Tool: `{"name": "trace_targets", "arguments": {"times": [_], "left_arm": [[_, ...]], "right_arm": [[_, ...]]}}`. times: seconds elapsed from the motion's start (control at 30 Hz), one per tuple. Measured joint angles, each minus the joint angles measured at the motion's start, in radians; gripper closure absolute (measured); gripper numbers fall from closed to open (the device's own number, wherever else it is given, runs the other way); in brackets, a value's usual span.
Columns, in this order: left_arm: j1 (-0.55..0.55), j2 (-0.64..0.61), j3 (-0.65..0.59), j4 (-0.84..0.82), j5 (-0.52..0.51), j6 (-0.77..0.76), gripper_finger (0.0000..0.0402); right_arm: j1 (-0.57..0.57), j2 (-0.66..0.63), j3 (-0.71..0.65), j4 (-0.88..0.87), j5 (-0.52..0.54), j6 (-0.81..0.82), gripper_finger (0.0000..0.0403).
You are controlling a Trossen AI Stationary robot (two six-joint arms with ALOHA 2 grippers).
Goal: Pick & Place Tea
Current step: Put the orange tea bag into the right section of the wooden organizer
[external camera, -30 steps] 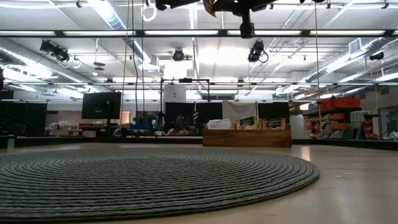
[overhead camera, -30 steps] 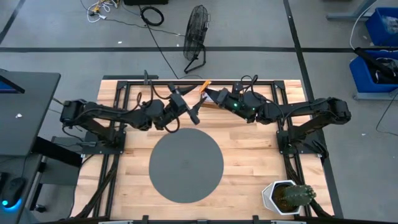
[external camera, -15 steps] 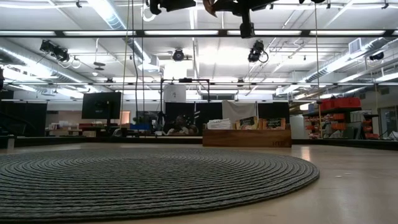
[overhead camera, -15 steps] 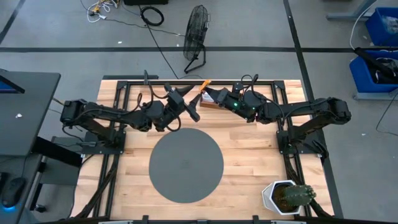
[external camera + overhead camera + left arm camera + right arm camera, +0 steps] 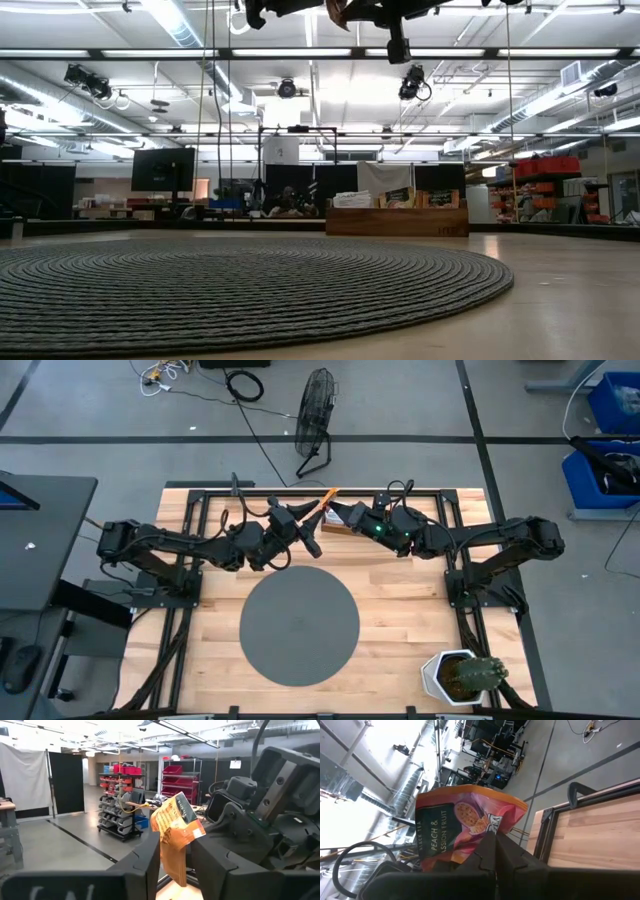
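The round mat [image 5: 299, 625] lies in the middle of the bench [image 5: 400, 640], with the potted cactus [image 5: 462, 676] on the bench's near right corner. Behind the mat, above the bench's far edge, the left hand [image 5: 312, 540] and right hand [image 5: 335, 513] meet from opposite sides. The tea packet [image 5: 462, 822] sits pinched in the right hand, between the left hand's fingers [image 5: 150, 857].
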Motion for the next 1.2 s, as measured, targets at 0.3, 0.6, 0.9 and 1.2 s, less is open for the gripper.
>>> {"name": "trace_targets", "arguments": {"times": [0.3, 0.6, 0.9, 1.2], "left_arm": [[0.0, 0.0, 0.0, 0.0, 0.0, 0.0, 0.0336], [0.0, -0.001, 0.0, -0.035, 0.019, 0.0, 0.0398], [-0.002, -0.003, 0.001, -0.051, 0.025, 0.003, 0.04], [-0.034, -0.074, 0.001, -0.243, 0.028, -0.003, 0.04]], "right_arm": [[0.0, 0.0, 0.0, -0.005, 0.0, 0.0, 0.0403], [0.0, 0.0, 0.0, -0.037, 0.0, -0.011, 0.0403], [-0.001, -0.004, 0.0, -0.037, -0.087, -0.085, 0.0359], [0.002, -0.108, 0.0, -0.124, -0.212, -0.321, 0.0274]]}}
